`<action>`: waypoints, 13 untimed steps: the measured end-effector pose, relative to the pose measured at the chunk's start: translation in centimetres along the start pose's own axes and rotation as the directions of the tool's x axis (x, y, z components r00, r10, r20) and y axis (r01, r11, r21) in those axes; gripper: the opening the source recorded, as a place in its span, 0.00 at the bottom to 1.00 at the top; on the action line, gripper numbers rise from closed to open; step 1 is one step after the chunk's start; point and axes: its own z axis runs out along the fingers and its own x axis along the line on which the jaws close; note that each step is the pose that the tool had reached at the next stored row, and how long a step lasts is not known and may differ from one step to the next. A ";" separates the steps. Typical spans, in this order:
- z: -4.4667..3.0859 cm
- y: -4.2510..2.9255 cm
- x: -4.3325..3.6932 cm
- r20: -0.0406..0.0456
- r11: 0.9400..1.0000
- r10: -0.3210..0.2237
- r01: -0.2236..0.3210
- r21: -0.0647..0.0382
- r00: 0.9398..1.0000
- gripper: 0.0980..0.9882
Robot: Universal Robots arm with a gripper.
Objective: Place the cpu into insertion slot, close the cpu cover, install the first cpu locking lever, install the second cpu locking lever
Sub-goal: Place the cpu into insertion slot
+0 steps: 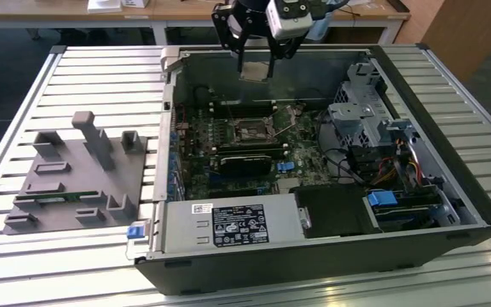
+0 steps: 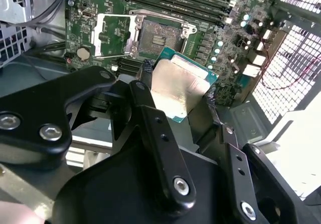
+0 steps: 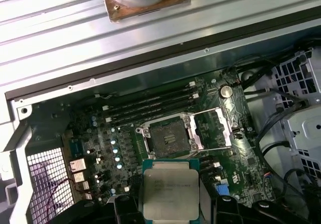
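My gripper (image 1: 257, 64) hangs over the far side of the open computer case, shut on the cpu (image 1: 256, 71), a flat square chip with a dull silver top. In both wrist views the cpu (image 2: 178, 86) (image 3: 170, 194) sits between the black fingers (image 2: 145, 91), held above the green motherboard (image 3: 90, 148). The insertion slot (image 3: 168, 136) (image 2: 160, 38) (image 1: 250, 133) lies below it with its dark centre bare. The cpu cover (image 3: 213, 128) (image 2: 114, 35), a thin silver frame, is swung open beside the slot.
Long black memory slots (image 3: 150, 106) run beside the socket. A black-labelled power supply box (image 1: 237, 225) fills the case's near side, and a drive cage with cables (image 1: 360, 115) stands at the exterior view's right. A grey fixture block (image 1: 75, 185) rests on the slatted table.
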 end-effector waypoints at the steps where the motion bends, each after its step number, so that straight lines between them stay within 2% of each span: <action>1: 0.01 0.00 0.01 0.000 1.000 0.005 -0.005 0.000 1.000 0.49; 13: 0.02 -0.03 0.10 0.005 0.998 0.061 -0.061 -0.001 0.998 0.49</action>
